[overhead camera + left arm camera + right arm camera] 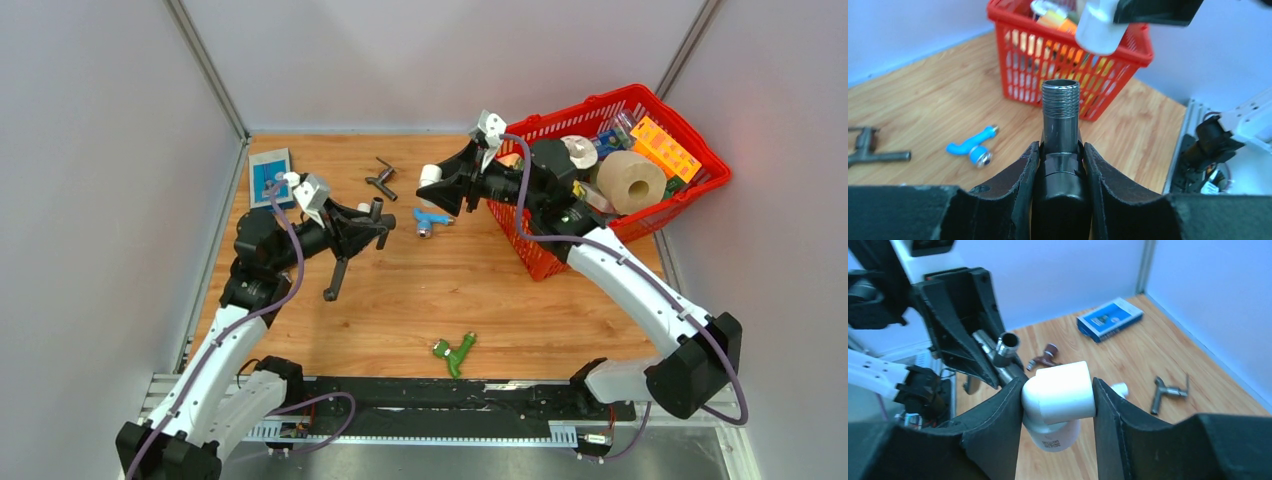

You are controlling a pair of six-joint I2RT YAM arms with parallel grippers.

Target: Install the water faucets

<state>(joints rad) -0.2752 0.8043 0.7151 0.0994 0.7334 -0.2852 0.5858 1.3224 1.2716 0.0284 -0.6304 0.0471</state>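
My left gripper (378, 226) is shut on a long dark-grey metal faucet (338, 272), held above the table; its threaded end (1060, 107) sticks up between the fingers in the left wrist view (1060, 146). My right gripper (447, 186) is shut on a white elbow fitting (1060, 395), held a short way up and to the right of that threaded end (1007, 344). A blue-handled faucet (430, 219) lies on the table between the grippers. A green plastic faucet (453, 352) lies near the front edge. A second dark-grey faucet (382, 178) lies at the back.
A red basket (535, 255) full of items stands at the right, just behind my right gripper. A blue box (270, 172) lies at the back left. A second white fitting (1120, 388) and a small reddish-brown piece (1045, 357) lie on the wood.
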